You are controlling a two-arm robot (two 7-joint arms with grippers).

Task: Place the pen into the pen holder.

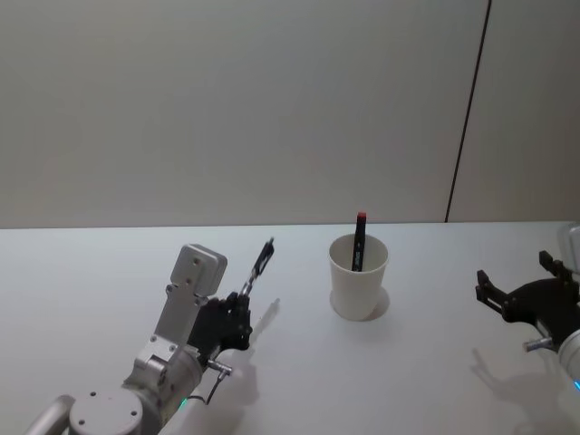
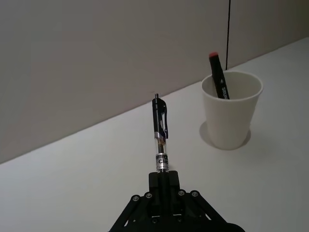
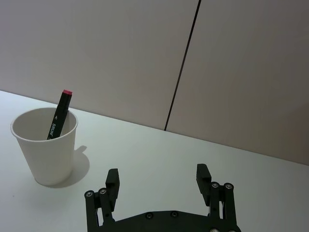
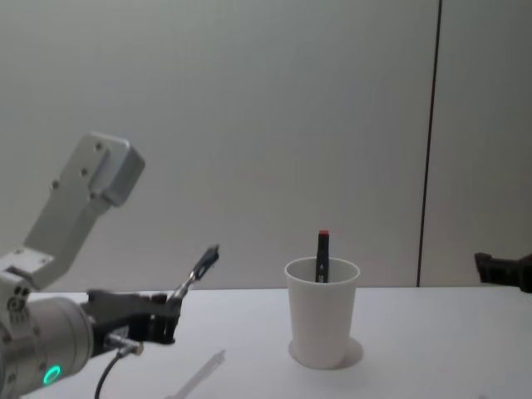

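The table (image 1: 109, 272) is bare apart from the cup (image 1: 358, 276), which stands upright near its middle, toward the far edge. The left gripper (image 1: 237, 313) is held above the table on the cup's left, well apart from it. Its fingers are closed narrowly on the lower end of the pen (image 1: 261, 260). The right gripper (image 1: 513, 269) is parked low on the cup's right, with its fingers spread wide and nothing between them.

The pen is lifted clear of the table and tilted, with its clip end pointing up and toward the cup. A black marker (image 1: 360, 240) with a red cap is already leaning inside the cup, its top above the rim.

The carrying step is judged to be in hand: the pen is gripped and raised but not yet brought over the cup. For the next move, the pen would need to be carried right until it is above the rim and stood more upright. It would then be lowered beside the marker before the grip is loosened.
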